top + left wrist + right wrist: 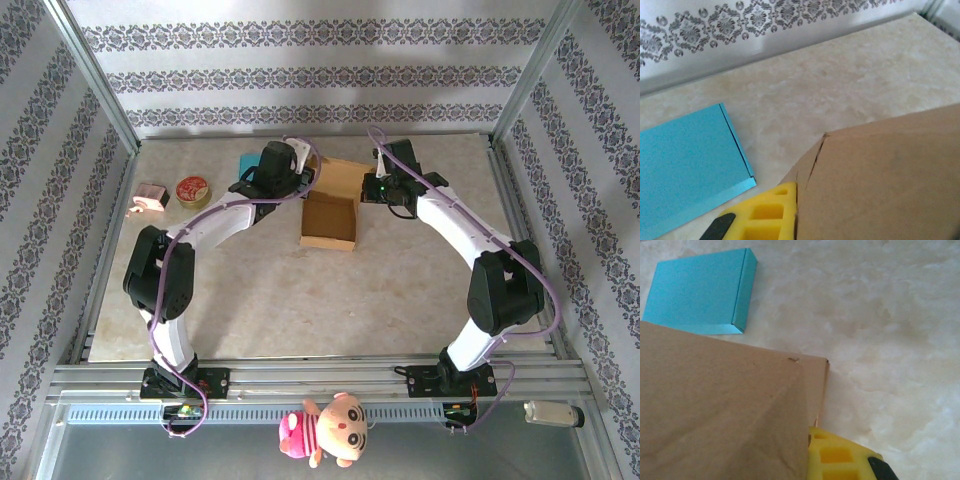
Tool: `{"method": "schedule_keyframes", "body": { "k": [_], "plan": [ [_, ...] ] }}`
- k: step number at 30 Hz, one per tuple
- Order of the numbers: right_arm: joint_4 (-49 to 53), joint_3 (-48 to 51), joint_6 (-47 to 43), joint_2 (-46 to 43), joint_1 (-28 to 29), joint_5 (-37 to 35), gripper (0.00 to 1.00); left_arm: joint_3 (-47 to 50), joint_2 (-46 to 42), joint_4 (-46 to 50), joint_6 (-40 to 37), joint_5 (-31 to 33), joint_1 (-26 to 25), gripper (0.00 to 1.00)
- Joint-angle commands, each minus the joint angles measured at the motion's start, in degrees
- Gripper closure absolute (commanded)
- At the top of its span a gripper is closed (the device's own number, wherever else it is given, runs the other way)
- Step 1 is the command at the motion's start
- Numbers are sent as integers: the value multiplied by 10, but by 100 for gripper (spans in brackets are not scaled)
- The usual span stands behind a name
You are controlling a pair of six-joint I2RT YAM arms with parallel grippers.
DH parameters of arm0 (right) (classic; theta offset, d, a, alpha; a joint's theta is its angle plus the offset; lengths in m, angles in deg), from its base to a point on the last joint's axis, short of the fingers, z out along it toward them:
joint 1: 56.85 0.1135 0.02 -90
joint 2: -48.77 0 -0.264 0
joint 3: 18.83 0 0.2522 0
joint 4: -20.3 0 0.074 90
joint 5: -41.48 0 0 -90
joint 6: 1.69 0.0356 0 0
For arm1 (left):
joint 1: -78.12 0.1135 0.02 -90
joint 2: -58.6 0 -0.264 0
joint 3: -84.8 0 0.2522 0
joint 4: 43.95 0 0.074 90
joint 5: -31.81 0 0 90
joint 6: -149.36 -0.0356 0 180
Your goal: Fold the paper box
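Inspecting the bench (pixel 300 300) found the paper box (pixel 330 215) lying toward the far middle, between the two arms. Its brown tray was open upward and its rear panel was laid back toward the far wall.

The left claw (pixel 296 180) stood at the box's far left corner. The right claw (pixel 372 186) stood at the far right corner. Both were drawn together.

At the left wrist, one yellow finger (pixel 767 217) sat hard against the edge of the brown card, and the card hid its partner. At the right wrist, a yellow finger (pixel 837 457) showed the same arrangement. My judgement was that each claw was pinching the thin rear panel at a corner. Such a matched hold would let the panel be raised or creased evenly, without twisting the tray.

No side wall or lid appeared tucked in, so the fold was assessed as early and incomplete.

A teal box (pixel 245 163) lay flat just behind the left claw, apart from the brown card. A round tin (pixel 192 190) and a small pink item (pixel 150 197) sat well to the left, away from the work. A plush doll (pixel 325 432) lay on the near rail.

Risk noted: an uneven pull from either arm could tear the card at the small slit visible near the left finger.
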Motion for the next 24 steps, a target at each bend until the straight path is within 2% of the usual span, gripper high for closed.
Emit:
{"method": "schedule_keyframes", "body": {
  "k": [1,8,12,14,24],
  "plan": [
    [-47,10,55,-23,9,-15,100,-12,18,-19,118,28,2,93],
    [-100,65,59,-42,44,-63,100,61,10,-94,221,22,2,90],
    [-99,95,45,-52,60,-104,100,130,-7,-154,237,31,2,90],
    [-111,112,42,-60,64,-102,100,159,-14,-174,246,35,2,91],
    [-140,178,30,-67,114,-155,100,229,-27,-190,261,36,2,91]
  ]
}}
